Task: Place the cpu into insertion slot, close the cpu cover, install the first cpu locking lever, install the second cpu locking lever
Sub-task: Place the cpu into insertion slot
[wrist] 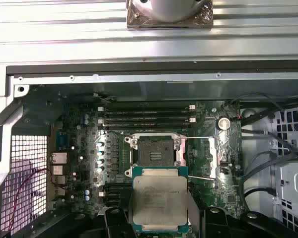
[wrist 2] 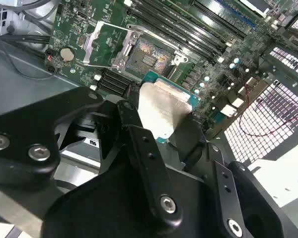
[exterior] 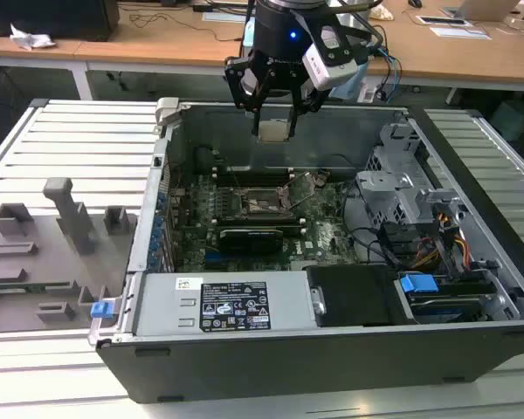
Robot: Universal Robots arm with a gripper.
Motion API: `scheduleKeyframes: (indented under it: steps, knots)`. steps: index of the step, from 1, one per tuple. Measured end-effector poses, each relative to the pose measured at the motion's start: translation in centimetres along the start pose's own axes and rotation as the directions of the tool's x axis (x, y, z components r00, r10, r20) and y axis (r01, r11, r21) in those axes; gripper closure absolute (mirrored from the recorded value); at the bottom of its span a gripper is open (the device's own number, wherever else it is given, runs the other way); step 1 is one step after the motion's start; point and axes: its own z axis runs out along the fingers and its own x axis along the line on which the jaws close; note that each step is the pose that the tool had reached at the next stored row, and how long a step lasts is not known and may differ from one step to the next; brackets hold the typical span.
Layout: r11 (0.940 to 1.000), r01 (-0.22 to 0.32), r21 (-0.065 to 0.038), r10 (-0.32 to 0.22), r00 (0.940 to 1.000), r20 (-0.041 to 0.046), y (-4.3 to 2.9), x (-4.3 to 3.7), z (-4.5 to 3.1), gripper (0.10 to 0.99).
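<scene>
The gripper (exterior: 273, 120) is clamped on the cpu (exterior: 273, 131), its fingers (wrist 2: 131, 116) pressing opposite edges of the chip and its silvery top facing up. In the exterior view the chip hangs well above the insertion slot (exterior: 266, 205), still clear of the motherboard (exterior: 323, 231). In the first wrist view the cpu (wrist: 159, 201) sits just to one side of the slot (wrist: 155, 151) rather than over it, and its edges run roughly parallel to the socket rim.

The slot lies bare, its pinned centre exposed. The cpu cover (wrist: 212, 156) stands swung open just beside the slot, on the side away from the rear ports.

The step in hand looks like the first one, placing the chip, and nothing is seated yet. Seating it likely calls for centring the chip squarely over the slot and keeping it level, since the fine pins would not forgive a tilted or offset landing.
</scene>
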Motion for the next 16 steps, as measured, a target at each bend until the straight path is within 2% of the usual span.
scheduleKeyframes:
  steps: [16]
  knots:
    - [0.9988, -0.05, -0.001, 0.05, 0.9987, 0.0045, 0.0, 0.0, 0.01, 0.557]
